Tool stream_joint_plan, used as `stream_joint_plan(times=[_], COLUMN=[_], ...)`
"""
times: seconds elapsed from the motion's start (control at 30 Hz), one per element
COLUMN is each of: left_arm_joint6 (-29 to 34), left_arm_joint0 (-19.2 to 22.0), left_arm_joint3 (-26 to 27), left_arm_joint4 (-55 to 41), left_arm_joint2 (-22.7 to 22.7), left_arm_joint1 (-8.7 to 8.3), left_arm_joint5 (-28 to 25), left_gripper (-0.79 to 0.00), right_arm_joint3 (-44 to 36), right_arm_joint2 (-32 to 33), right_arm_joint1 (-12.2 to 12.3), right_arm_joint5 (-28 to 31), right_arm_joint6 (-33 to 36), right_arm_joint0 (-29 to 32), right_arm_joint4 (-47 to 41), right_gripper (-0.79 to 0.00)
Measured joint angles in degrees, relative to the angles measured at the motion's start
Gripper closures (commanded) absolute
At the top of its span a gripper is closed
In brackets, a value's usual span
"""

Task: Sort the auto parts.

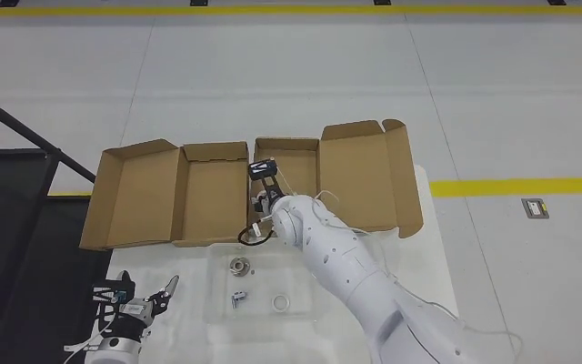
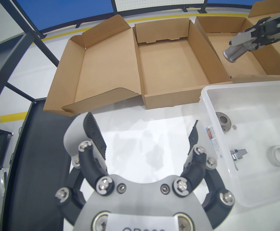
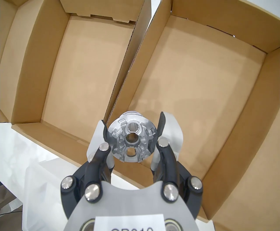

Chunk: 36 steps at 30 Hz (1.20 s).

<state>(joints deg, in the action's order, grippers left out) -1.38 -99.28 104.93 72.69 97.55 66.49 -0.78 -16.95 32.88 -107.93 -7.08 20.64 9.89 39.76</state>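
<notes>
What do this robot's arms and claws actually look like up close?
The right arm is smooth, rounded white casing with thin cables trailing off it. The left end effector and right end effector match: a grey metal plate with silver screws, black linkages, two fingers with ribbed black pads, and a white label.

The floor [image 1: 273, 73] is pale grey and glossy, crossed by faint seams. A yellow line [image 1: 291, 9] runs along its far edge, and another yellow stripe [image 1: 505, 187] lies at the right, just beside a small floor plate [image 1: 535, 207]. A white table [image 1: 432, 268] stands in front. At the left stands a black metal frame [image 1: 45, 143] — behind it, a blue wall panel [image 2: 65, 11] and a white pegboard [image 2: 157, 4].
</notes>
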Motion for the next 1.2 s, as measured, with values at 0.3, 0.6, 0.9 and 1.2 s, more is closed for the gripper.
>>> stream_joint_plan(times=[0.3, 0.6, 0.9, 1.2], left_arm_joint6=[0.0, 0.0, 0.0, 0.0], left_arm_joint0=[0.0, 0.0, 0.0, 0.0], left_arm_joint3=[0.0, 0.0, 0.0, 0.0], left_arm_joint4=[0.0, 0.0, 0.0, 0.0], left_arm_joint2=[0.0, 0.0, 0.0, 0.0], left_arm_joint1=[0.0, 0.0, 0.0, 0.0], left_arm_joint5=[0.0, 0.0, 0.0, 0.0], left_gripper=[-0.785, -0.785, -0.785, -0.785], right_arm_joint3=[-1.8, 2.43, 4.65, 3.83], right_arm_joint2=[0.42, 0.82, 1.9, 2.75], right_arm_joint1=[0.19, -0.62, -1.13, -1.26], right_arm_joint5=[-11.28, -15.21, -14.87, -11.57], right_arm_joint6=[-2.02, 0.5, -0.22, -0.37], right_arm_joint0=[1.23, 1.31, 0.26, -0.93], right_arm_joint4=[4.04, 5.7, 5.85, 6.45], right_gripper=[0.0, -0.385, -0.785, -0.785])
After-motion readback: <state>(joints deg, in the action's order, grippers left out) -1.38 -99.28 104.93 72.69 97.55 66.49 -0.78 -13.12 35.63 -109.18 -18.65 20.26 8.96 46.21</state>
